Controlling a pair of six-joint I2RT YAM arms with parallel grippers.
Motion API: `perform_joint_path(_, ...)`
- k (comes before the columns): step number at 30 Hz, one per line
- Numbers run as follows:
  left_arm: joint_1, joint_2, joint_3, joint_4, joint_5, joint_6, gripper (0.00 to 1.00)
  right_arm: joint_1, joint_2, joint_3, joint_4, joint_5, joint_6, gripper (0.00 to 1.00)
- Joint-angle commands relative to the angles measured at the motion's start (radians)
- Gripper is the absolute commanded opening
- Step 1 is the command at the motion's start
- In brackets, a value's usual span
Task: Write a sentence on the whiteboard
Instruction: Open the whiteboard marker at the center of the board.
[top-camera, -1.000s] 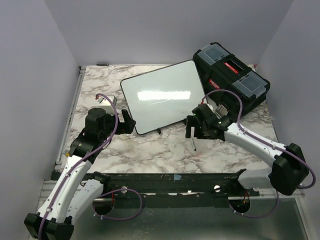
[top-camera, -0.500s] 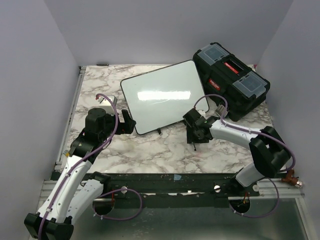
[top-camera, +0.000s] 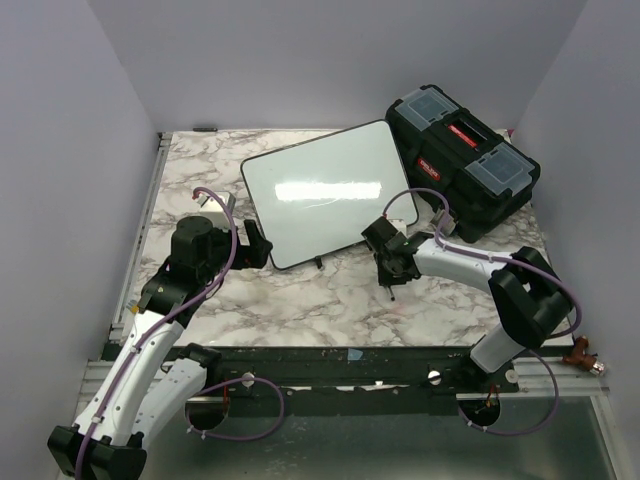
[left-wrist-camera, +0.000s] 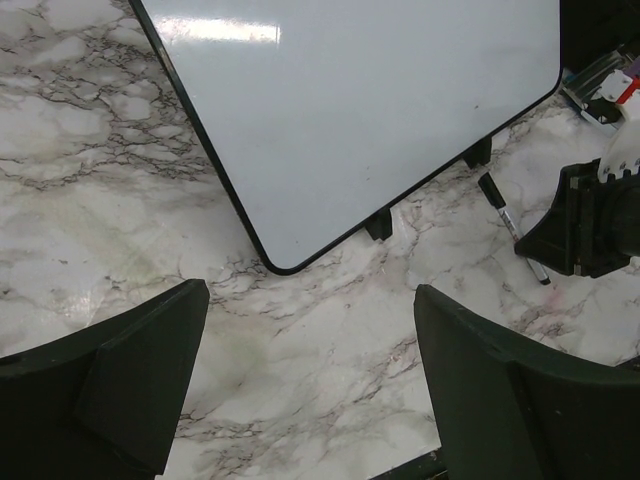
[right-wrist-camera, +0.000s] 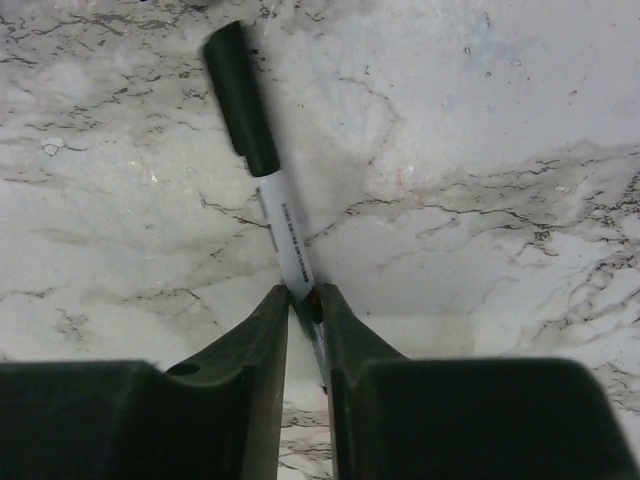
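Observation:
The whiteboard (top-camera: 325, 190) (left-wrist-camera: 380, 110) lies tilted on its small black feet at the table's middle back, its white face blank; no sentence is in view on it. A marker (right-wrist-camera: 268, 190) (left-wrist-camera: 510, 225) with a black cap and white barrel lies on the marble just off the board's near right corner. My right gripper (top-camera: 390, 268) (right-wrist-camera: 303, 295) reaches down at it, its fingers shut on the barrel's rear end. My left gripper (top-camera: 255, 245) (left-wrist-camera: 310, 290) hangs open beside the board's near left corner, holding nothing.
A black toolbox (top-camera: 460, 160) with red latches stands at the back right, close behind the board's right edge. Grey walls enclose the table on three sides. Bare marble (top-camera: 300, 295) lies between the two arms.
My right gripper came down over the marker and closed from wide open onto its barrel. The left arm and the board have not moved.

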Motion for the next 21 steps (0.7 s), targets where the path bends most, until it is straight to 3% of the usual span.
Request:
perform_joint_path(1, -0.006, -0.004, 0.014, 0.008, 0.028, 0.012, 0.85, 0.006, 0.020, 0.005, 0.006, 0.008, -0.019, 0.18)
perform_joint_path(6, -0.008, -0.004, 0.014, 0.009, 0.034, 0.015, 0.85, 0.011, -0.012, 0.003, 0.005, -0.019, -0.037, 0.01)
perform_joint_path(15, -0.015, -0.009, 0.007, 0.034, 0.147, 0.013, 0.85, 0.039, -0.130, 0.002, 0.012, -0.106, -0.091, 0.01)
perform_joint_path(21, -0.017, 0.004, 0.005, 0.064, 0.274, -0.030, 0.85, 0.073, -0.255, 0.008, 0.071, -0.259, -0.156, 0.01)
